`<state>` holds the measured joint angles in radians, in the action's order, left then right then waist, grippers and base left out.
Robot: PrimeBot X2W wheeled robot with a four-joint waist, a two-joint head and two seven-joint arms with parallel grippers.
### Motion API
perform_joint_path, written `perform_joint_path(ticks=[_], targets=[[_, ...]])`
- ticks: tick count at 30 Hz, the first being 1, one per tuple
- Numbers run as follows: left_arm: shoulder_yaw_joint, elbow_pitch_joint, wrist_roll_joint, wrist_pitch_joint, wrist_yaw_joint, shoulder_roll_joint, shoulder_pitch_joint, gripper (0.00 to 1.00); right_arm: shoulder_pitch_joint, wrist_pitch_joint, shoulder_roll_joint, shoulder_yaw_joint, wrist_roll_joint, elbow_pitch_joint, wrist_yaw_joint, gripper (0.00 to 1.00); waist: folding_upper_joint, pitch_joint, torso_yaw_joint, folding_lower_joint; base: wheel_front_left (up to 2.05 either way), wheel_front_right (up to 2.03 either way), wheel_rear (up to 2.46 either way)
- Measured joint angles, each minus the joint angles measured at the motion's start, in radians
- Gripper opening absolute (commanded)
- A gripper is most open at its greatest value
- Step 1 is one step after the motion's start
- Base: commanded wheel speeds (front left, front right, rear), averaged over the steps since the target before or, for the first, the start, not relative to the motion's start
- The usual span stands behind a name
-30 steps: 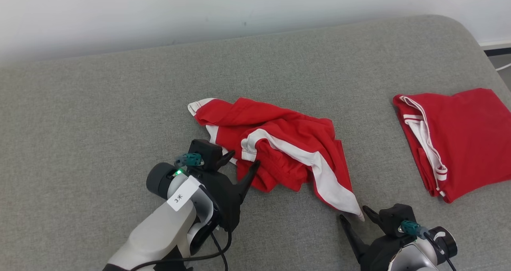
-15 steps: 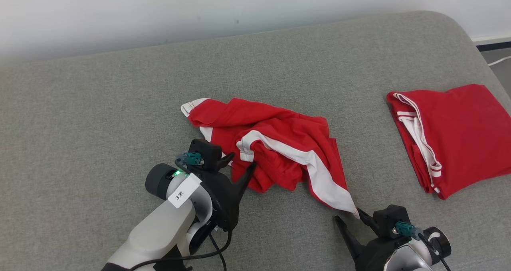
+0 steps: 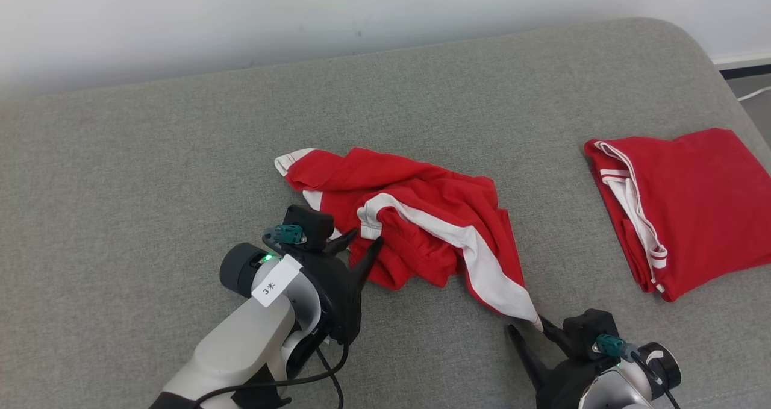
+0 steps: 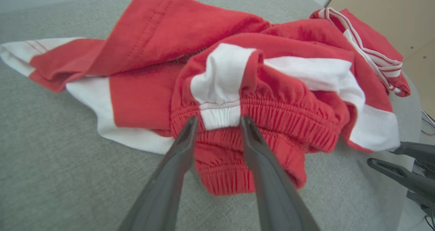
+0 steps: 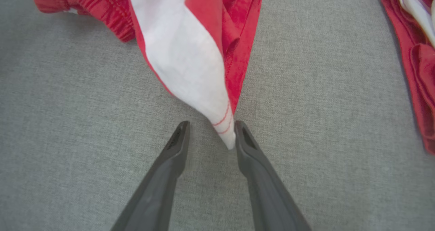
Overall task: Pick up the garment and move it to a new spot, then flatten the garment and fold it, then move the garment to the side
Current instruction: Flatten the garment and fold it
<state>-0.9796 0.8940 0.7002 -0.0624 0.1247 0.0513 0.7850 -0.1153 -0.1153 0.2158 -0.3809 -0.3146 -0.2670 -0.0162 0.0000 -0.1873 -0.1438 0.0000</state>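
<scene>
Fingers apart on both: left gripper (image 4: 217, 120) straddles the waistband (image 4: 272, 112) of the red shorts (image 3: 421, 228); right gripper (image 5: 210, 124) flanks the near hem tip (image 5: 226, 132) (barely inside), which could slip out when pinched.

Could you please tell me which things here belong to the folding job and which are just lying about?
In the job: crumpled red garment, left gripper at its waistband, right gripper at its white corner.
Lying about: folded red garment, grey cushion.

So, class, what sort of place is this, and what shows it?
Likely a robot test room set up for clothes folding: a grey padded surface against a white wall, one crumpled red garment, another folded red garment aside.
</scene>
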Motion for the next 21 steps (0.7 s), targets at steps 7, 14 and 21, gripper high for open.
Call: perform_joint_path(ticks=[7,14,21], targets=[[-0.006,0.0,0.005,-0.004,0.0,-0.001,0.0,0.0,-0.001,0.001,0.001,0.004,0.0,-0.001,0.0,0.11,0.0,0.0,0.0,0.0,0.0,0.0,0.0],[-0.007,0.0,0.015,-0.018,0.0,-0.001,0.001,0.0,-0.002,0.01,0.002,0.01,0.0,-0.001,-0.001,0.0,0.0,0.007,-0.002,0.0,0.0,0.0,0.0],[-0.01,0.0,0.027,-0.027,0.0,-0.001,0.002,0.0,-0.001,0.017,0.008,0.02,-0.001,-0.002,-0.002,0.0,0.0,0.018,0.005,0.0,0.0,0.0,0.0]])
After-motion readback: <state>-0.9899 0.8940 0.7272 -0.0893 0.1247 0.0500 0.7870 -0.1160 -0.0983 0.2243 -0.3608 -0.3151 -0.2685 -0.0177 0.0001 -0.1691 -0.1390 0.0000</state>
